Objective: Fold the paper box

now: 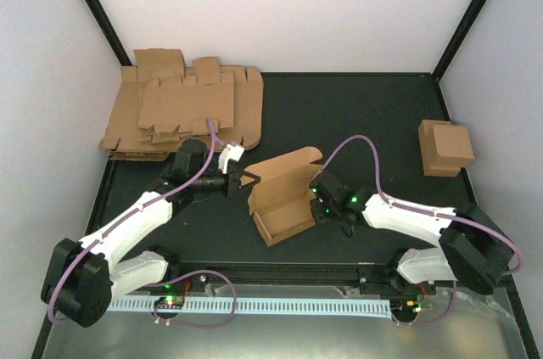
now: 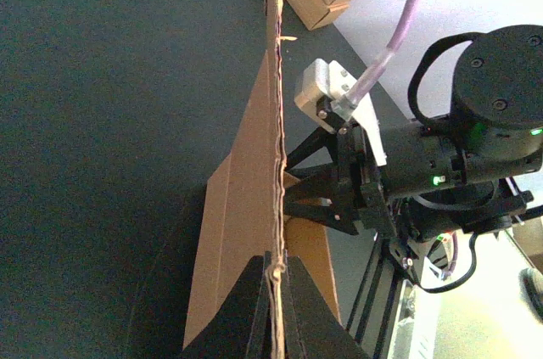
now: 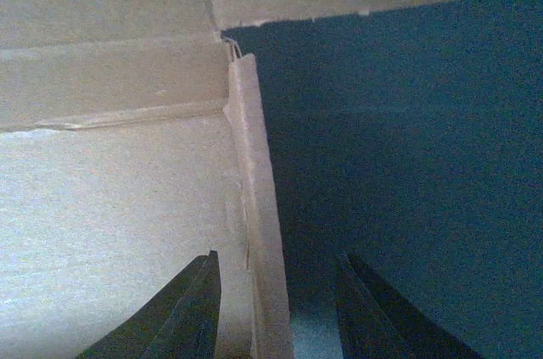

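- Brown cardboard paper box [image 1: 284,196] sits half-formed mid-counter [image 1: 365,113], back panel raised, between the two arms.
- Left claw [image 1: 243,179] is pinched tight on the raised panel's left edge, likely to keep it upright.
- Right claw [image 1: 320,204] is part open, its fingers straddling the side wall [image 3: 253,206] without clamping it, probably lining up to press that wall.

box [image 1: 287,193]: brown cardboard, matt; cut edge rough and fibrous
blanks [image 1: 182,109]: same brown cardboard, matt
bench [image 1: 356,113]: dark, matt, smooth
left tool [image 2: 276,291]: black fingers, matt, plastic-looking
right tool [image 3: 280,274]: black fingers, slight sheen
arm shells [image 1: 136,223]: white plastic, glossy
cables [image 2: 405,13]: lilac, smooth sheath
mount [image 2: 322,92]: white, smooth, plastic-looking
walls [image 1: 297,2]: white, matt
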`<state>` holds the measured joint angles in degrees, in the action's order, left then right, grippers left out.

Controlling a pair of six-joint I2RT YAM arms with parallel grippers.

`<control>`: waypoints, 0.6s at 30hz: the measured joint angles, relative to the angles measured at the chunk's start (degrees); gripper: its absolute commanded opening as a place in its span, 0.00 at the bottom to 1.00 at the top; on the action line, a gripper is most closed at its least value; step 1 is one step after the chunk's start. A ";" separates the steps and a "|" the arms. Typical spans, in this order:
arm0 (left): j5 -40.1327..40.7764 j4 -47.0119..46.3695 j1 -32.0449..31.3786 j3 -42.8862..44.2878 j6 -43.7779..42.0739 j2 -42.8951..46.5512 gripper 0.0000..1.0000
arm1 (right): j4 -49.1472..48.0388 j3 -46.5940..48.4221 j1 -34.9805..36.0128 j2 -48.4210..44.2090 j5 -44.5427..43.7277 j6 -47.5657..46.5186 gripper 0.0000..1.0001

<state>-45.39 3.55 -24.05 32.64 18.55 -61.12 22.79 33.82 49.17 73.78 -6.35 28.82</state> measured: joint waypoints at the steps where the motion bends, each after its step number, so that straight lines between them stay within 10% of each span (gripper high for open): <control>1: 0.00 0.00 0.00 0.00 0.00 0.00 0.02 | 0.02 0.09 0.00 0.57 0.04 -0.02 0.40; 18: 1.16 0.59 0.00 0.42 0.02 -2.36 0.02 | -4.92 1.14 0.00 5.53 0.24 -0.13 0.28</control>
<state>-44.23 4.14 -24.05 33.06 18.57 -63.48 17.87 34.96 49.17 79.31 -6.11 28.69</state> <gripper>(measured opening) 0.025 0.287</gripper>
